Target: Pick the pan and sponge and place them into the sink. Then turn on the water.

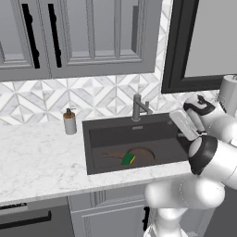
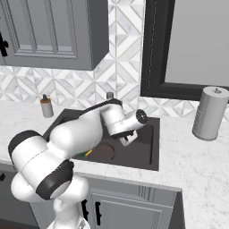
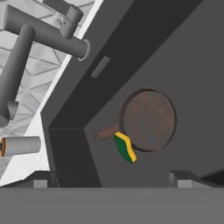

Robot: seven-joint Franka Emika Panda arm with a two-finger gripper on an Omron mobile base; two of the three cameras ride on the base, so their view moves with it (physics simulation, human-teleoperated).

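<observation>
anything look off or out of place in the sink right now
Mostly tidy. The one oddity: the small green sponge with a yellow underside rests tilted against the rim of the round dark-brown frying pan, near its handle, not flat on the dark charcoal sink floor. No spill or damage shows.

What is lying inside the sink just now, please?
Inside the sink lie the pan and the sponge, which rests against the pan's rim. The drain is not visible.

One pan (image 3: pixel 148 120), one sponge (image 3: pixel 124 147), one sink (image 1: pixel 134 129), one faucet (image 1: pixel 138 107), one soap dispenser (image 1: pixel 70 122).
</observation>
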